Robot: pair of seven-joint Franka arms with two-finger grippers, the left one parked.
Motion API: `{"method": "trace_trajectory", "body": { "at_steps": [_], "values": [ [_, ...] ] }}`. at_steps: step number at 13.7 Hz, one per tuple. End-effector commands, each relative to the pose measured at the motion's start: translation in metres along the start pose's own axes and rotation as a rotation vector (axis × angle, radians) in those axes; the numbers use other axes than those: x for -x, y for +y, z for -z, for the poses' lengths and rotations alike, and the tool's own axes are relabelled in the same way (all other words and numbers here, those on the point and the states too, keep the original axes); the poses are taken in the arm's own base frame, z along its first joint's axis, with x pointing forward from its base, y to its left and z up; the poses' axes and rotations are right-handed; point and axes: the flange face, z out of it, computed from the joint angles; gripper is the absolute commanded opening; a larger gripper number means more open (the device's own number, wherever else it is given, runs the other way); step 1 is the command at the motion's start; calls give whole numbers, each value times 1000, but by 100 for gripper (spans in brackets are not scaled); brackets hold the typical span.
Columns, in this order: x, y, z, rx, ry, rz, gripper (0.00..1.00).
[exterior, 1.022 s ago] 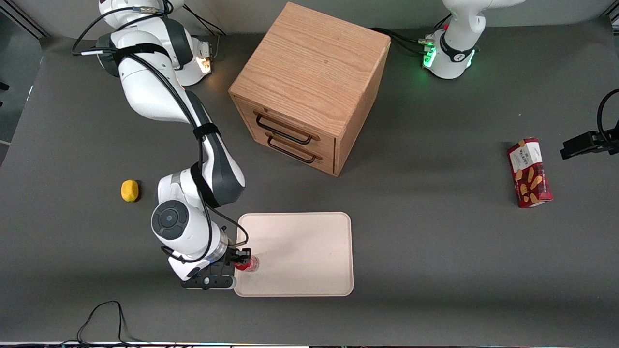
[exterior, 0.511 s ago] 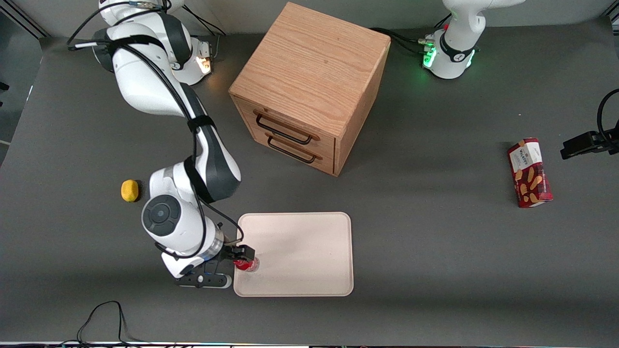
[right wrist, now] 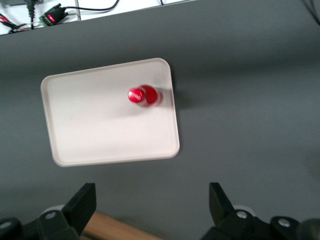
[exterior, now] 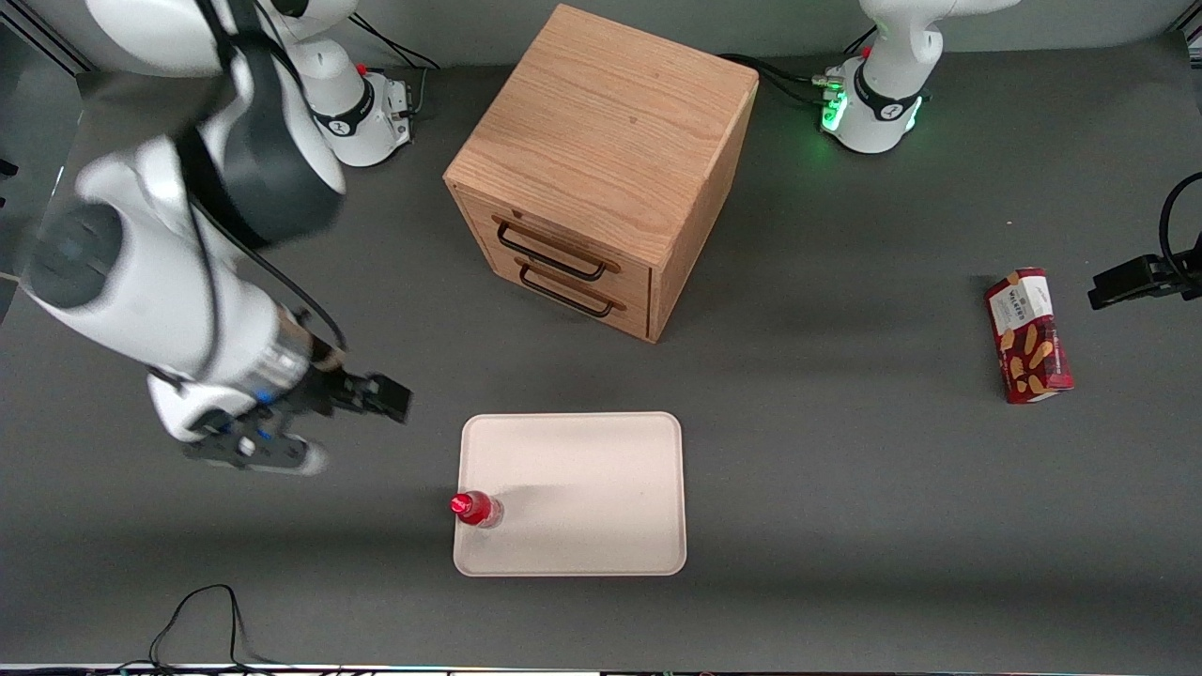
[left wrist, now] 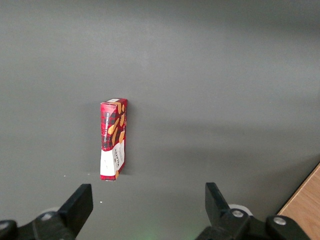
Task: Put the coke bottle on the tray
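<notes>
Grey tabletop (exterior: pixel 845 469) fills every view, and above it hangs the claw (exterior: pixel 376 396), lifted high with its fingers spread and nothing between them; the right wrist view shows the two fingertips wide apart. Well below the claw, and nearer the front camera than it, stands the coke bottle (exterior: pixel 476 509), upright on the tray (exterior: pixel 582 488), just inside the rim at the edge closest to the claw. From the right wrist camera its red cap (right wrist: pixel 136 95) is seen from above, clear of the claw. By the look of it the placing is done: the bottle rests on the tray, free of any grip, and only pulling the arm away seems left. Farther out sit the wooden drawer cabinet (exterior: pixel 601 169) and, toward the parked arm's end, a red snack box (exterior: pixel 1027 335). The working arm is blurred in the front view, and its bulk may hide a patch of tabletop.
</notes>
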Motion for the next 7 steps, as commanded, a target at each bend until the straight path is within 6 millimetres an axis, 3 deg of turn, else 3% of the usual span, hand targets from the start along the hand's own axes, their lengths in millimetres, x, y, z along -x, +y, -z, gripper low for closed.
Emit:
{"method": "trace_trajectory", "body": {
  "at_steps": [1, 3, 7],
  "values": [
    [45, 54, 38, -45, -33, -42, 100],
    [59, 91, 64, -15, 4, -7, 100],
    [74, 161, 87, 3, 24, 64, 100]
  ]
}}
